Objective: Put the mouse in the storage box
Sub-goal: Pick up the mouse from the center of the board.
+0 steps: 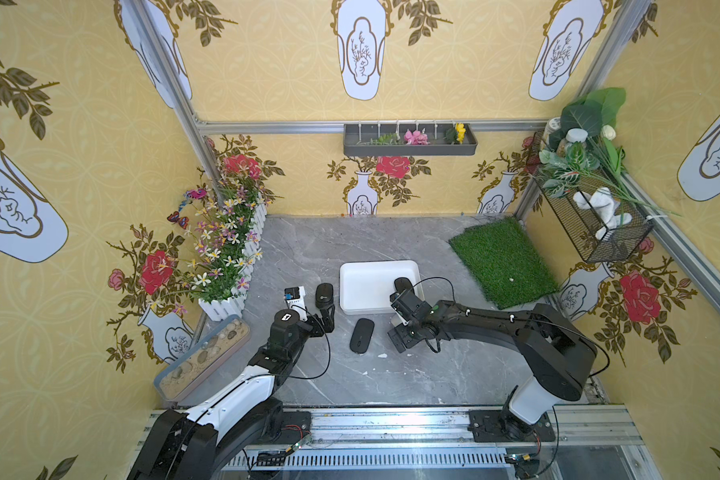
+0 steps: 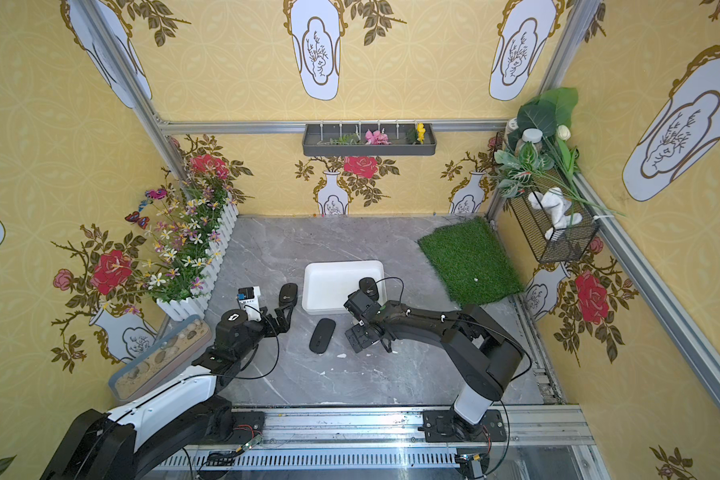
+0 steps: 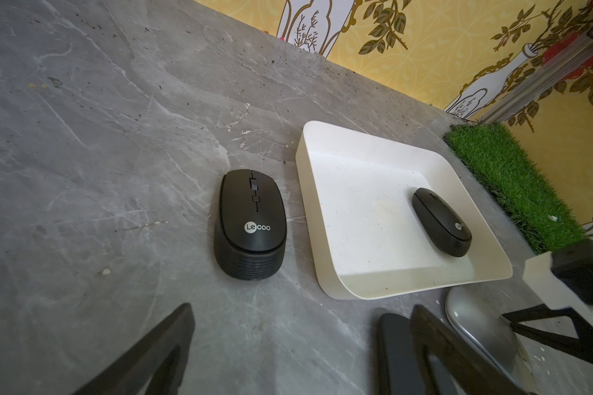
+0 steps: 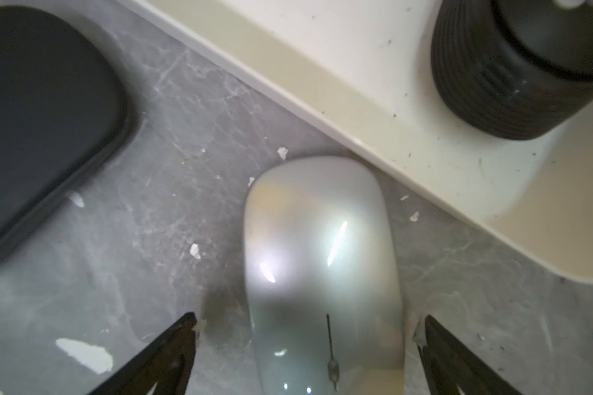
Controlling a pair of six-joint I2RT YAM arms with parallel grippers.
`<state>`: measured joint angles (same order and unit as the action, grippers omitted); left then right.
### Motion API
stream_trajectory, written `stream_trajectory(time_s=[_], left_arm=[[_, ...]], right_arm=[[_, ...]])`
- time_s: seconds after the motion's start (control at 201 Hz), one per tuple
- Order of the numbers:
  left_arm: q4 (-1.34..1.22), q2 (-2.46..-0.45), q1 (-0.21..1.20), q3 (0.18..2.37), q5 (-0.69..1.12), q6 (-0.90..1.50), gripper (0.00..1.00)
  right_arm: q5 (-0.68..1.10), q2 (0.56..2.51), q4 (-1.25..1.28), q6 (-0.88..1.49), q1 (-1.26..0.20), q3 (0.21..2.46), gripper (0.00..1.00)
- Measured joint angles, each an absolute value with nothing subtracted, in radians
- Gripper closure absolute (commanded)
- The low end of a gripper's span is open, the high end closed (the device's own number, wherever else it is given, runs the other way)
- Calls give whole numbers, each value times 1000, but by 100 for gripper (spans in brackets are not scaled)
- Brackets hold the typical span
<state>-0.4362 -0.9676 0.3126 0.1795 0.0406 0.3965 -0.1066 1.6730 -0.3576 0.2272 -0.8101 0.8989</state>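
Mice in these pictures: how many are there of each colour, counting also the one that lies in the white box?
Black: 3 (Lecoo mouse beside the storage box, second black mouse inside it, flat mouse)
Silver: 1 (silver mouse)
Total: 4

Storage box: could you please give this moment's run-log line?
box: one black mouse inside; right end effector: open astride silver mouse; left end effector: open

- Bright, even light in both top views; shadows soft.
- Right wrist view blurred; glare streaks on the silver mouse (image 4: 322, 256).
- Walls (image 1: 59, 208) bow at top-view edges.
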Motion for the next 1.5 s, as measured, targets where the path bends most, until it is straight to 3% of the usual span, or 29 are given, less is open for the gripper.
stream_trajectory(time_s=[0.871,1.498], left_arm=[[-438,-992,315,185,43,389,0],[-440,-1018,317,197,41,385,0]], right_arm=[[-56,1717,-257,205,-772,905,31],[-25,1707,-274,236,-777,913,37]])
